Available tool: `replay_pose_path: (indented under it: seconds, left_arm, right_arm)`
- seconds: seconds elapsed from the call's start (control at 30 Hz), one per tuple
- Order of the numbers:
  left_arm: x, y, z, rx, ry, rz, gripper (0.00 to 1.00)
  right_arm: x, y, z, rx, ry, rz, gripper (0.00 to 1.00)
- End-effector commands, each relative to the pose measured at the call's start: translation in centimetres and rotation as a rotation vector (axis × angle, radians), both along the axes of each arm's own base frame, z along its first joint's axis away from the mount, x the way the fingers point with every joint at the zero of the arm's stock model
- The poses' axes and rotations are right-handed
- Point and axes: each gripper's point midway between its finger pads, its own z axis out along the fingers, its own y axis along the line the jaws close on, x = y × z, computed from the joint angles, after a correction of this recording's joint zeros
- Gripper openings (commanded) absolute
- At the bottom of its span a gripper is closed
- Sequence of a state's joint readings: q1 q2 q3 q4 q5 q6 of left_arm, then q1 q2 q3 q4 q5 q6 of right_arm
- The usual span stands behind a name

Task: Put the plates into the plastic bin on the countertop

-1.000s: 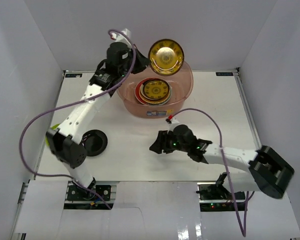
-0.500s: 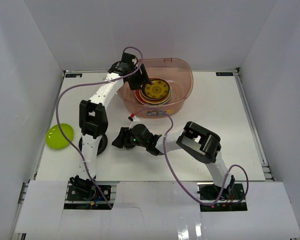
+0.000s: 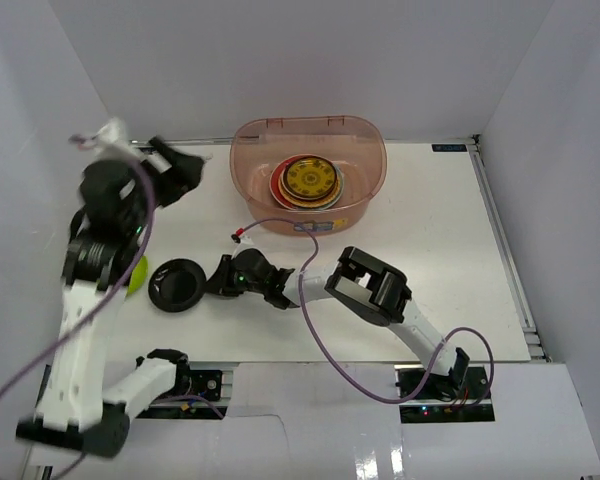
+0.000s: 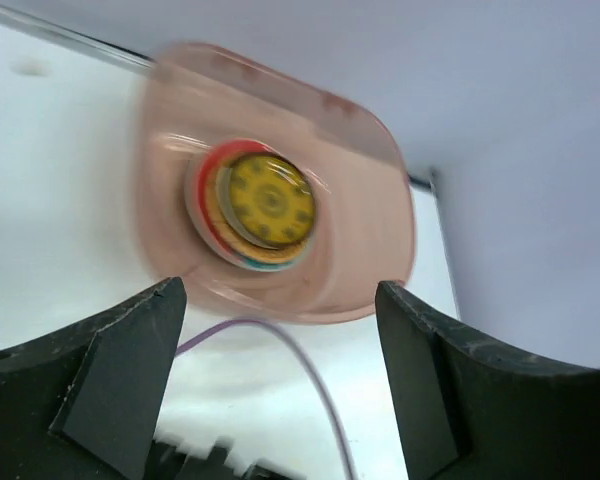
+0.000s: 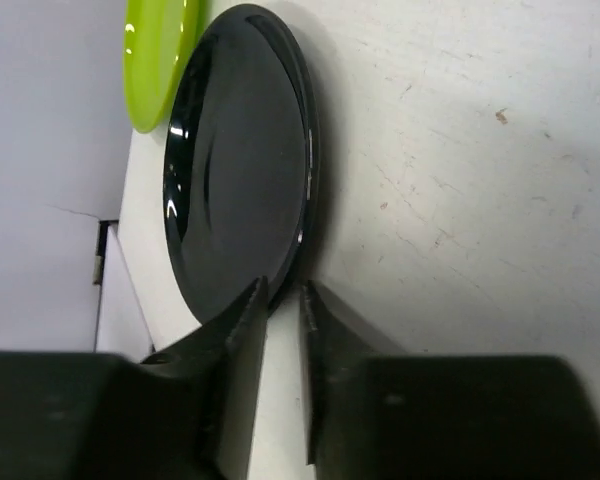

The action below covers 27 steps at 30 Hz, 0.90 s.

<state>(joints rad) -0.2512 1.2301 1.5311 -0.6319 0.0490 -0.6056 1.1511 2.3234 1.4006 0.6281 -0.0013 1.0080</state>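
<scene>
white walls (image 3: 280, 60) rise along the far, left and right edges of the tabletop (image 3: 430, 250). a small dark label (image 3: 448, 148) sits at its far right corner. a metal rail (image 3: 310, 372) lines the near edge, with white panels (image 3: 330, 430) below it.

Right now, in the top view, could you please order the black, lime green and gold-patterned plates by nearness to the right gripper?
1. black plate, just left of the right gripper.
2. lime green plate, farther left.
3. gold-patterned plate, in the plastic bin.
</scene>
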Motion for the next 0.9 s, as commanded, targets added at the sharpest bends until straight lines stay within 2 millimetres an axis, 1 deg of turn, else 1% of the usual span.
replay_pose_path:
  seconds: [0.0, 0.03, 0.07, 0.1, 0.13, 0.17, 0.2, 0.23, 0.27, 0.3, 0.33, 0.37, 0.4, 0.43, 0.47, 0.5, 0.53, 0.57, 0.6, 0.63, 0.67, 0.7, 0.73, 0.77, 0.83, 0.87]
  left_arm:
    - [-5.4, 8.7, -7.9, 0.083, 0.133, 0.321, 0.88]
    - [-7.3, 9.5, -8.8, 0.073, 0.134, 0.345, 0.89]
    - [-8.5, 10.4, -13.4, 0.078, 0.241, 0.381, 0.89]
    - [-9.1, 10.7, -14.9, 0.066, 0.265, 0.397, 0.89]
    - [-9.5, 11.2, -16.3, 0.060, 0.281, 0.430, 0.89]
    - [-9.9, 12.0, -18.0, 0.049, 0.293, 0.475, 0.89]
    - [-9.9, 12.5, -18.3, 0.017, 0.294, 0.514, 0.89]
    - [-9.9, 13.1, -18.5, 0.000, 0.293, 0.551, 0.89]
    - [-9.7, 14.5, -18.4, -0.023, 0.284, 0.620, 0.89]
    - [-9.6, 15.1, -18.8, -0.069, 0.291, 0.669, 0.89]
    - [-9.5, 15.4, -19.0, -0.105, 0.297, 0.687, 0.91]
    - [-9.2, 16.5, -19.4, -0.142, 0.301, 0.736, 0.91]
    - [-9.3, 17.0, -20.5, -0.173, 0.324, 0.766, 0.91]
    - [-9.2, 17.4, -21.0, -0.229, 0.332, 0.807, 0.91]
    - [-9.2, 18.5, -21.2, -0.272, 0.319, 0.852, 0.91]
    - [-9.3, 18.9, -22.2, -0.302, 0.321, 0.872, 0.91]
    - [-9.1, 19.3, -22.1, -0.333, 0.298, 0.879, 0.91]
    - [-9.1, 20.6, -21.9, -0.369, 0.265, 0.921, 0.91]
    - [-9.0, 21.1, -22.8, -0.396, 0.285, 0.945, 0.91]
    - [-9.1, 22.6, -23.9, -0.423, 0.293, 0.991, 0.91]
    - [-8.9, 22.6, -24.9, -0.455, 0.320, 0.973, 0.91]
    - [-8.8, 22.8, -26.7, -0.491, 0.376, 0.969, 0.91]
    - [-9.3, 24.2, -27.8, -0.514, 0.376, 1.004, 0.90]
    - [-9.4, 24.3, -28.3, -0.541, 0.389, 0.989, 0.90]
    - [-10.0, 25.6, -29.7, -0.548, 0.403, 1.030, 0.90]
    - [-10.1, 25.8, -30.1, -0.538, 0.413, 1.032, 0.91]
  right_arm:
    - [2.0, -1.2, 0.4, -0.003, 0.031, -0.082, 0.21]
    - [2.1, -1.5, 1.0, 0.006, 0.029, -0.079, 0.08]
    - [2.8, -2.1, 3.5, 0.047, 0.007, -0.088, 0.08]
    - [2.4, -3.8, 2.6, 0.022, -0.006, -0.093, 0.08]
    - [2.7, -4.6, 4.0, 0.042, -0.040, -0.103, 0.08]
    - [3.1, -5.6, 7.8, 0.083, -0.094, -0.117, 0.08]
    - [2.8, -7.3, 7.4, 0.048, -0.116, -0.118, 0.08]
    - [2.8, -8.5, 8.6, 0.031, -0.184, -0.112, 0.08]
    - [3.1, -10.2, 12.1, 0.052, -0.236, -0.143, 0.08]
    - [3.1, -11.4, 12.9, 0.042, -0.259, -0.149, 0.08]
    - [2.7, -13.1, 12.6, 0.015, -0.279, -0.147, 0.08]
    - [3.1, -14.9, 16.1, 0.069, -0.316, -0.168, 0.08]
    - [3.2, -15.9, 17.1, 0.072, -0.331, -0.180, 0.08]
    - [3.3, -17.1, 17.7, 0.064, -0.356, -0.187, 0.08]
    - [3.7, -18.9, 20.1, 0.080, -0.382, -0.210, 0.08]
    - [3.9, -19.7, 20.9, 0.077, -0.397, -0.219, 0.08]
    - [4.4, -20.6, 22.3, 0.079, -0.430, -0.229, 0.08]
    - [5.2, -22.1, 23.6, 0.077, -0.449, -0.255, 0.08]
    - [5.8, -22.8, 24.5, 0.078, -0.460, -0.269, 0.08]
    - [6.7, -23.6, 26.1, 0.101, -0.472, -0.286, 0.08]
    - [8.4, -25.0, 26.6, 0.113, -0.466, -0.298, 0.08]
    - [9.4, -25.9, 27.3, 0.129, -0.462, -0.310, 0.08]
    - [10.3, -26.6, 27.6, 0.134, -0.456, -0.312, 0.08]
    - [11.5, -27.6, 28.4, 0.133, -0.462, -0.298, 0.08]
    - [11.6, -28.4, 26.9, 0.047, -0.460, -0.292, 0.08]
    - [10.5, -28.3, 25.5, 0.019, -0.445, -0.256, 0.08]
